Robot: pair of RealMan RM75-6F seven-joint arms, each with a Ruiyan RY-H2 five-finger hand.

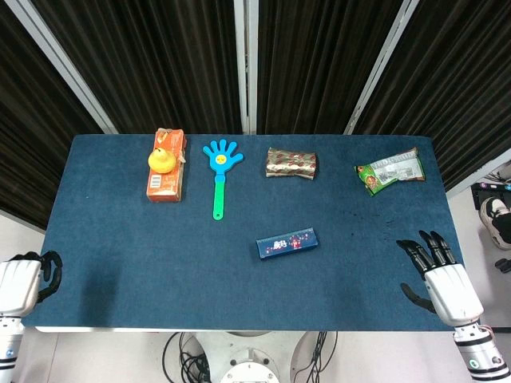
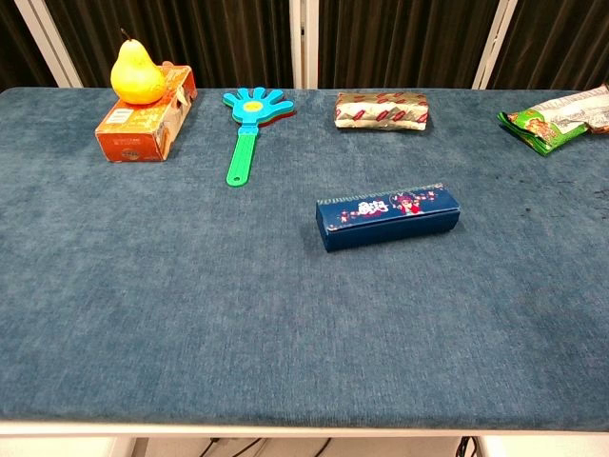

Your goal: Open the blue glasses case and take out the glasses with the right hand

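The blue glasses case (image 1: 287,242) (image 2: 387,216) lies closed on the table, a little right of centre, with a cartoon print on its lid. The glasses are not visible. My right hand (image 1: 439,275) hovers over the table's near right corner, fingers spread and holding nothing, well to the right of the case. At the near left corner hovers my left hand (image 1: 24,281), partly off the table edge, with its dark fingers curled and nothing in them. Neither hand shows in the chest view.
Along the far side lie an orange carton (image 1: 165,177) (image 2: 143,124) with a yellow pear (image 2: 136,73) on it, a blue hand-shaped clapper (image 1: 220,171) (image 2: 247,129), a foil snack pack (image 1: 291,163) (image 2: 382,109) and a green snack bag (image 1: 390,171) (image 2: 557,118).
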